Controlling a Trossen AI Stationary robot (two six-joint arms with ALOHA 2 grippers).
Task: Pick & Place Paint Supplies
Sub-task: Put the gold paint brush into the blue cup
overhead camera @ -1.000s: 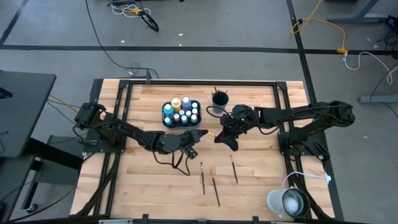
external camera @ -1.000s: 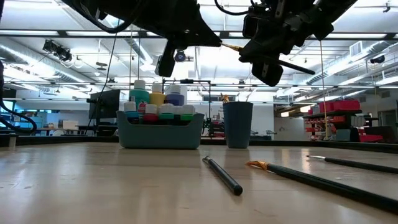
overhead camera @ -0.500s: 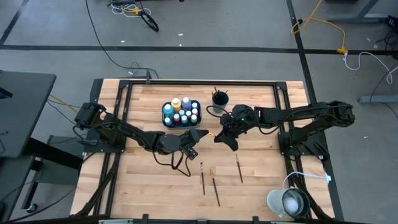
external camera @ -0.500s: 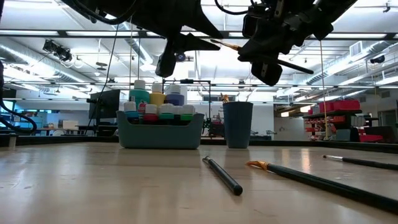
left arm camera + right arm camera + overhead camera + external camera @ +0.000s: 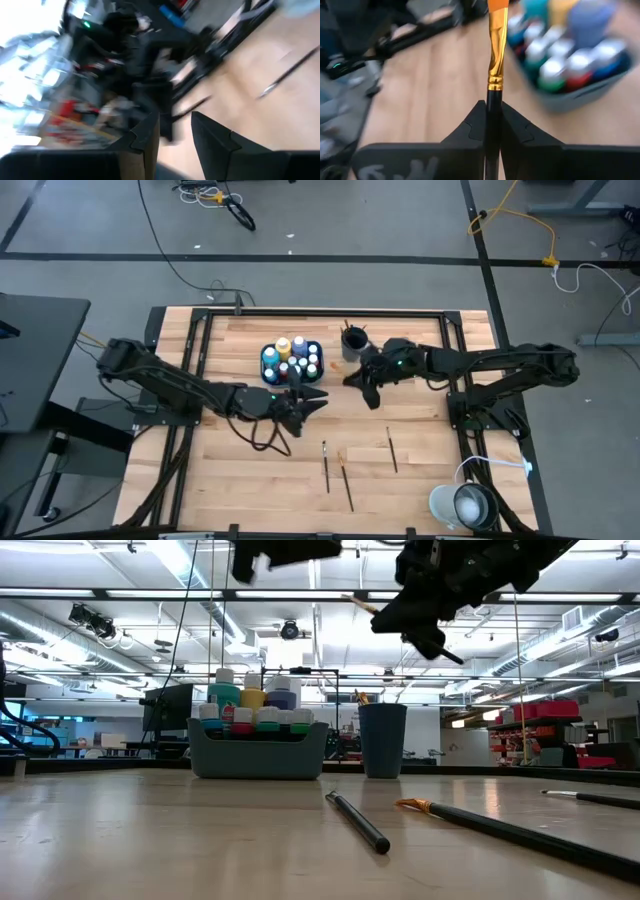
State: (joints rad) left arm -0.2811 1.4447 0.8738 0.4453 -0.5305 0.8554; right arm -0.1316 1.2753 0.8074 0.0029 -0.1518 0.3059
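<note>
My right gripper (image 5: 362, 383) hovers above the table's middle, shut on a dark-handled paintbrush (image 5: 496, 55) with a gold ferrule and orange bristles. The bristle end points at the teal tray (image 5: 268, 370) of white-capped paint bottles (image 5: 298, 346). To the left, my left gripper (image 5: 175, 130) is open with nothing between its fingers; it also shows as my left gripper (image 5: 312, 401) in the high view. The dark blue cup (image 5: 353, 340) stands beside the tray with brushes in it. Three more brushes lie flat on the near half of the table: (image 5: 325, 465), (image 5: 346, 486), (image 5: 392, 450). My right gripper pinches the brush's dark handle (image 5: 493, 102) between its two fingers, just behind the gold ferrule. The fingers come from the table's right, slanting a little down, and the brush runs along them. The brush is lifted clear, its bristle end (image 5: 358, 604) higher than its handle end (image 5: 450, 654).
A white bowl-like thing (image 5: 462, 505) sits at the near right corner. Dark frame rails (image 5: 300, 311) edge the wooden top. Bare wood lies to the left of the tray and along the near edge.
My left gripper has opened and let go of the brush, rolled about its own line, risen and drawn back toward the table's left. My right gripper keeps the brush and has risen slightly toward the cup. The rightmost brush on the table has rolled a little toward the right edge.
</note>
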